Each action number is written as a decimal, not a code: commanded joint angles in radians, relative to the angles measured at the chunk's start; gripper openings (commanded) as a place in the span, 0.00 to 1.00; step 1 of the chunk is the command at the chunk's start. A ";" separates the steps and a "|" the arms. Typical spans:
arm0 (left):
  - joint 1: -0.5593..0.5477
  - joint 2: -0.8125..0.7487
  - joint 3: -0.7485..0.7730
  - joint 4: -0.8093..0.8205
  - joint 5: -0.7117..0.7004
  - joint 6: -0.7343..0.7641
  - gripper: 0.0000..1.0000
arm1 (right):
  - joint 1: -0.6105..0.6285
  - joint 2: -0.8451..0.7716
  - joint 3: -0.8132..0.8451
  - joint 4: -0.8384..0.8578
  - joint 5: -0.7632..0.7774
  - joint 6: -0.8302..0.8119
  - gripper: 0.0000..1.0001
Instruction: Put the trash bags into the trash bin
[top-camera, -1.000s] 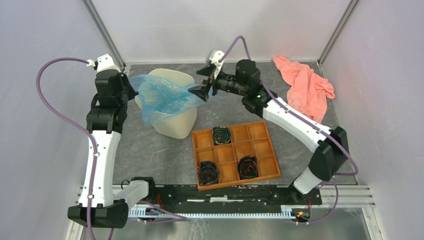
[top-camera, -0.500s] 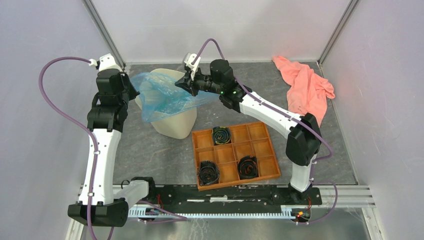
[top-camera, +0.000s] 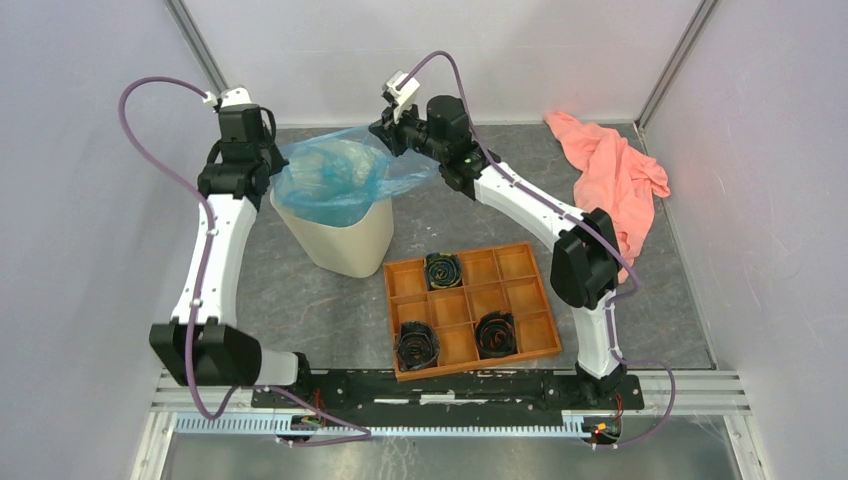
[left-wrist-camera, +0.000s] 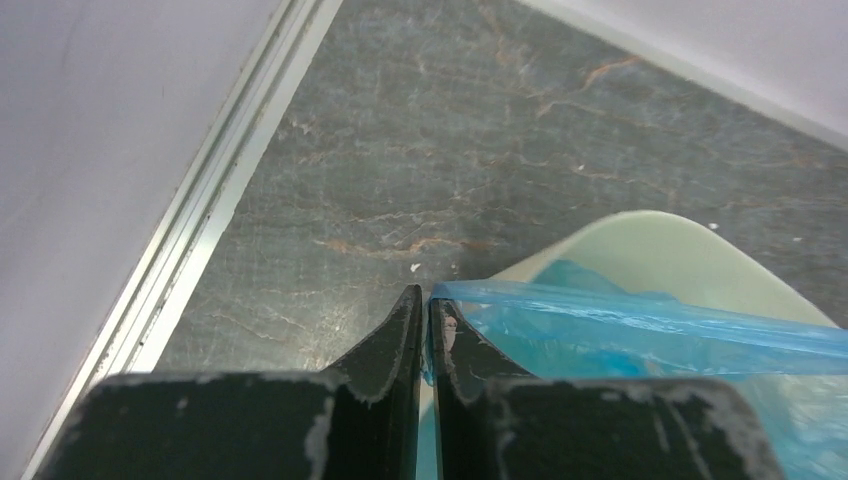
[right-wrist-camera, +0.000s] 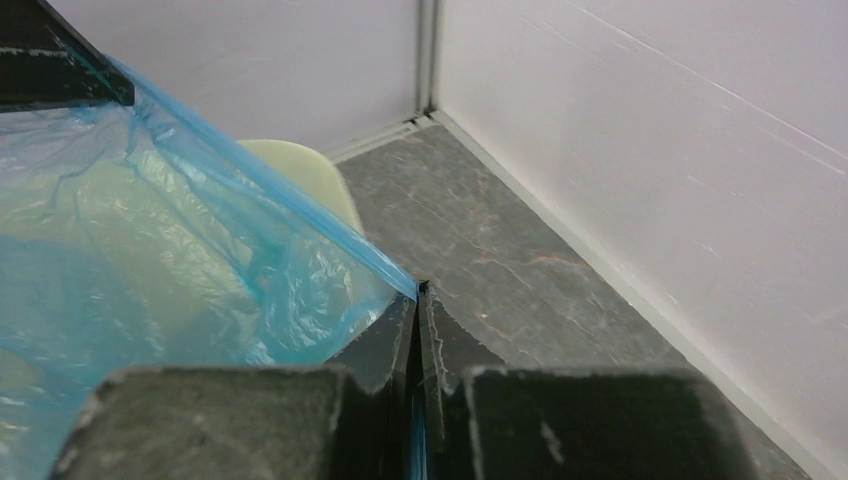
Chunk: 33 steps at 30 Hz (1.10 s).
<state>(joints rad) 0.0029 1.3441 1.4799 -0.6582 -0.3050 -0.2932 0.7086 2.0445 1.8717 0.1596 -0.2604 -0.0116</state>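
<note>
The light-blue trash bag (top-camera: 345, 175) is stretched open over the cream trash bin (top-camera: 345, 240), with its body hanging inside. My left gripper (top-camera: 268, 172) is shut on the bag's left edge (left-wrist-camera: 640, 320) just left of the bin rim (left-wrist-camera: 690, 250). My right gripper (top-camera: 392, 135) is shut on the bag's right edge (right-wrist-camera: 260, 200), past the bin's far right side (right-wrist-camera: 300, 170). The film runs taut between the two grippers. In the wrist views a blue strip sits pinched between each pair of fingers.
An orange compartment tray (top-camera: 470, 310) with three black coiled rolls lies in front of the bin. A salmon-pink cloth (top-camera: 615, 180) lies at the back right. White enclosure walls stand close behind and beside both grippers.
</note>
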 joint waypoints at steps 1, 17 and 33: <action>0.052 0.056 0.052 0.048 -0.008 -0.017 0.13 | -0.024 0.047 0.080 0.040 0.011 0.010 0.08; 0.135 0.214 0.106 0.224 0.099 -0.047 0.12 | -0.053 0.177 0.173 0.127 0.007 0.070 0.11; 0.141 0.030 -0.132 0.162 0.132 -0.045 0.15 | -0.078 0.000 0.097 -0.180 -0.018 0.177 0.63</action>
<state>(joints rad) 0.1375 1.4956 1.3979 -0.5312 -0.1753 -0.2993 0.6426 2.1780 1.9350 0.0864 -0.2657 0.1291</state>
